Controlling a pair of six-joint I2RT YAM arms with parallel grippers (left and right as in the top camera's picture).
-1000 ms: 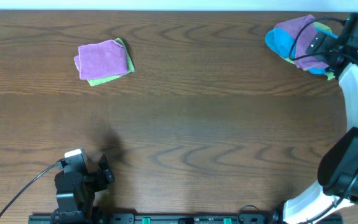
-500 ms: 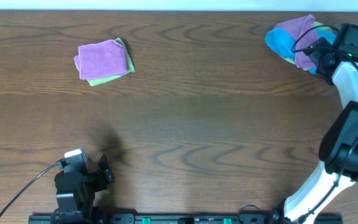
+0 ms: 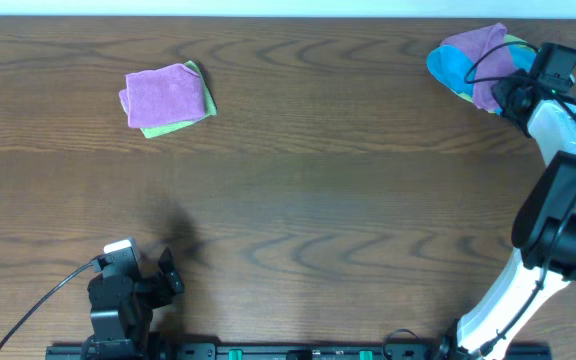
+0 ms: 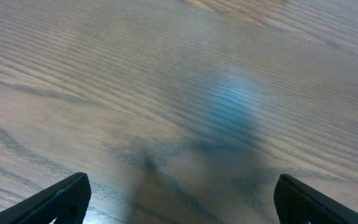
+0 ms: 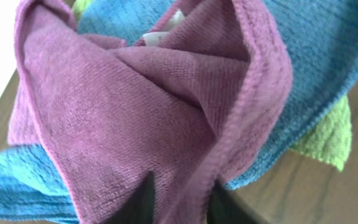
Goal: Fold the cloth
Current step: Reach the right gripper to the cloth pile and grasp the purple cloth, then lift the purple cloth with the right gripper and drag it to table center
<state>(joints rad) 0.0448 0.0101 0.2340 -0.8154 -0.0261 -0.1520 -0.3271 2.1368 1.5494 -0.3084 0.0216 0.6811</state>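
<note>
The cloth, a lilac towel, lies crumpled on top of a pile at the table's far right corner. In the right wrist view the cloth fills the frame, with a small white tag near the top. My right gripper is shut on a hemmed fold of it, its dark fingertips pressed into the fabric on either side. From overhead, the right gripper sits at the pile's near right edge. My left gripper stands open at the front left, with only bare wood between its fingers.
Under the cloth lie a bright blue cloth and a yellow-green cloth. At the far left a folded purple cloth rests on a folded green one. The table's back edge runs just behind the pile.
My right gripper has gone from open to shut on the purple cloth, and the right arm has shifted in towards the pile. The left arm has stayed still.
</note>
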